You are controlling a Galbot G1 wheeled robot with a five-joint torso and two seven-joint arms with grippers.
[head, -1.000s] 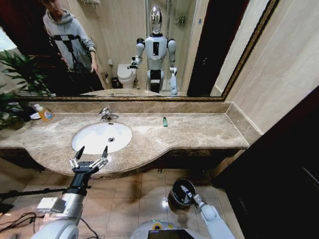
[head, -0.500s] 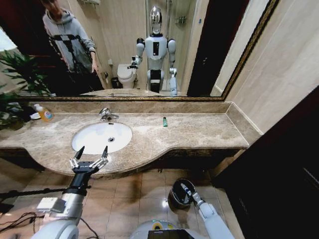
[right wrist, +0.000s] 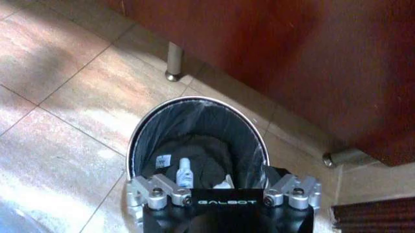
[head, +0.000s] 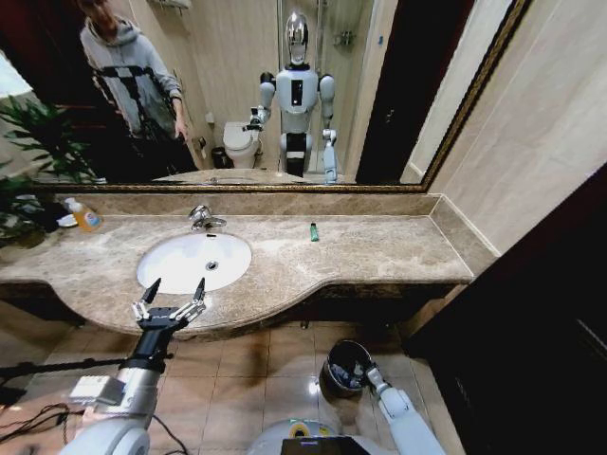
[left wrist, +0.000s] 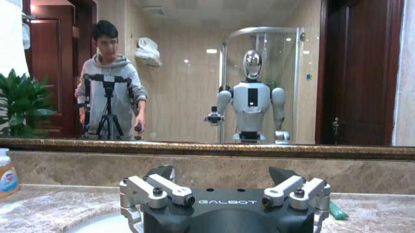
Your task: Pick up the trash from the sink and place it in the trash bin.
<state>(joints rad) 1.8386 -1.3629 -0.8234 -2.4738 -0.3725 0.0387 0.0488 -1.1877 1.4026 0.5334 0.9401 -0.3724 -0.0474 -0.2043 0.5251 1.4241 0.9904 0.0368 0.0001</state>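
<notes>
One piece of trash was what I could still see out on the worktop point(head: 379, 248): a tiny dark-green bottle point(head: 314, 231), lying well to the right of the sink point(head: 193, 262) and its faucet point(head: 201, 218), with the basin itself looking bare from the head view. Farthest left, an orange bottle point(head: 86, 219) stood by the mirror, and I left that out of the job. My left gripper point(head: 169, 301) hung at the worktop's front edge just before the basin, its fingers point(head: 198, 289) spread wide and holding nothing. I judged the green bottle light, stiff and probably slick, small enough to roll or squirt out of a careless pinch, so I would have taken it across its middle, fingers closing on the short axis. Further right and down on the floor, my right gripper point(head: 363, 372) sat over the trash bin point(head: 334, 356); its fingers were opening wide. From the right wrist view the bin's black liner already held a small white tube point(right wrist: 184, 173) and another pale item or two beside it, all looking just as light and slippery.
</notes>
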